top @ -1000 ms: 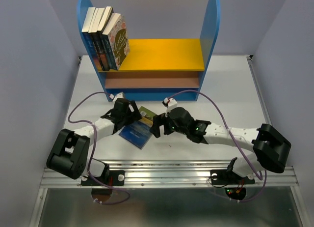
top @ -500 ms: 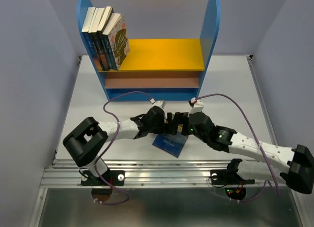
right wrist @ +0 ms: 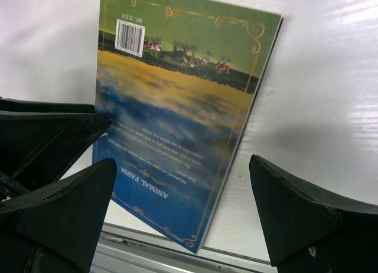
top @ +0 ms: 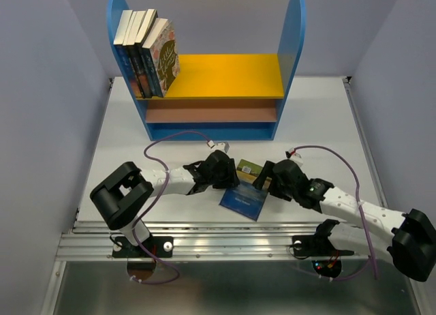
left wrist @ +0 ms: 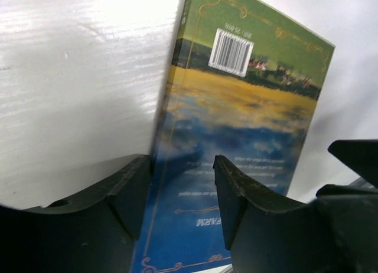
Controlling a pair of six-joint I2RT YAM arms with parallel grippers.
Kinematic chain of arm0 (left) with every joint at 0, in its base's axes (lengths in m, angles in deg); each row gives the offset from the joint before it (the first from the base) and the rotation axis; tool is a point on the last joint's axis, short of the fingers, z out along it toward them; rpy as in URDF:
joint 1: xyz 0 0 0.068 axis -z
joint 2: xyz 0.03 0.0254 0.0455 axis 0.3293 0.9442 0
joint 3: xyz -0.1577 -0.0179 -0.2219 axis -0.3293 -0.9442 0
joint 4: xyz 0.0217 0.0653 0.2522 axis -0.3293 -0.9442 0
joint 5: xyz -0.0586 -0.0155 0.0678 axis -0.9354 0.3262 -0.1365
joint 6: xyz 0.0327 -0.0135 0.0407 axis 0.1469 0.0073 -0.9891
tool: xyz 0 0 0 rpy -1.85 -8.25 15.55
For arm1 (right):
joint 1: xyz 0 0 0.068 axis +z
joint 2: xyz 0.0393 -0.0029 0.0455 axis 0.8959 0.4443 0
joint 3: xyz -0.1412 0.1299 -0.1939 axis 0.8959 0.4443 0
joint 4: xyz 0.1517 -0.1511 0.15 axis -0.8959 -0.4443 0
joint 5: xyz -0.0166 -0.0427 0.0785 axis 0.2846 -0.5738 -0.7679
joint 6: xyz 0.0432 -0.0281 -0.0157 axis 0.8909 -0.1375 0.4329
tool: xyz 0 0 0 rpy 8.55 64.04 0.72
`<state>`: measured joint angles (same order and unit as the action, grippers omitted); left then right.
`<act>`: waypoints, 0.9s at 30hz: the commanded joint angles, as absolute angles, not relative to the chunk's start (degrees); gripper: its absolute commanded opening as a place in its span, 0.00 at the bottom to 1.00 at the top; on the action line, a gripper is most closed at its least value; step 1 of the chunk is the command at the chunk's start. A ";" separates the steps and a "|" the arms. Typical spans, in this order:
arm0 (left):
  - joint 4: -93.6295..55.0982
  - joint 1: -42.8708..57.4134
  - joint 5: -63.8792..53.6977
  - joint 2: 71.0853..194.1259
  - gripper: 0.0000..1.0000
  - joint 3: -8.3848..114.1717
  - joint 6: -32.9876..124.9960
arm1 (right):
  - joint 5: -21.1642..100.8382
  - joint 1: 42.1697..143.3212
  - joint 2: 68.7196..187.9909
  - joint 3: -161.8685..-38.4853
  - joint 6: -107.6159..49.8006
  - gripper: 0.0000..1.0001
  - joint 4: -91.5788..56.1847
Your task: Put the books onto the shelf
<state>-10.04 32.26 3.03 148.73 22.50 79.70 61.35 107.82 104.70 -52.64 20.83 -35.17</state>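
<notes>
The left gripper (left wrist: 182, 163), jaws half apart, is straddling the Animal Farm paperback (top: 242, 198)'s left edge; the right gripper (right wrist: 182, 163) is hovering wide open alongside.

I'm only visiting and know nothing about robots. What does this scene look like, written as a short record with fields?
furniture: shelf with blue sides and a yellow upper board
already shelved: books leaning at that board's left end
not yet shelved: one book flat on the table, back cover up, barcode showing
left gripper: open, above that book's spine edge
right gripper: open wide, above the same book
</notes>
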 commanded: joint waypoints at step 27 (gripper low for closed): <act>-16.89 38.16 7.04 156.08 0.44 26.16 83.20 | 51.35 106.77 103.43 -52.75 21.32 0.61 -22.81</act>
